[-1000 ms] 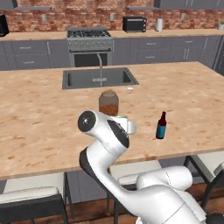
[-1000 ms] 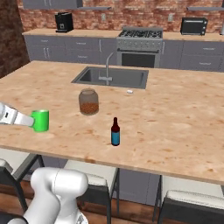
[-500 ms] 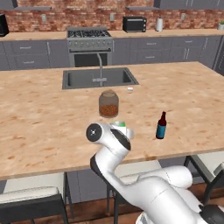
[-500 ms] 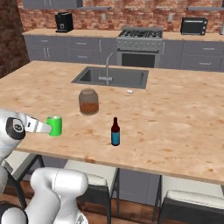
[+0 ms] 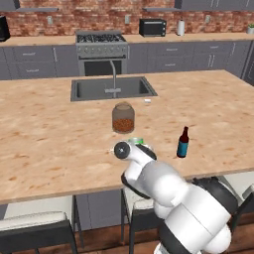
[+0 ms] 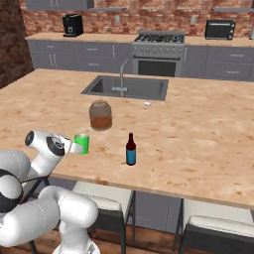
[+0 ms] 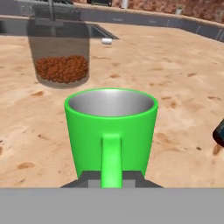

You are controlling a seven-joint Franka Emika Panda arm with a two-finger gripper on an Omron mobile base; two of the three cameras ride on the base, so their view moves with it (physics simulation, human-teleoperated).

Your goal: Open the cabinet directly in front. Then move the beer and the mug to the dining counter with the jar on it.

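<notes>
My gripper (image 7: 111, 180) is shut on the handle of the bright green mug (image 7: 111, 127), which stands upright with its steel-lined mouth up. The mug (image 6: 81, 144) is low over the dining counter (image 6: 198, 149) near its front edge; I cannot tell whether it touches. The brownish jar (image 6: 100, 115) sits just beyond it. The beer (image 6: 130, 150), a dark bottle with a blue label, stands on the counter to the mug's right. In the left base view my arm covers most of the mug (image 5: 136, 141), between the jar (image 5: 123, 117) and the beer (image 5: 183, 143). The cabinet is out of view.
A steel sink (image 6: 126, 87) with a faucet is set into the counter behind the jar, a small white object (image 6: 147, 104) beside it. Stools (image 6: 208, 225) stand along the near side. A stove (image 5: 101, 49) and grey cabinets line the brick back wall.
The arm has carried the mug in from the counter's left front edge toward the jar and the beer. The jar and the beer have stayed put.
</notes>
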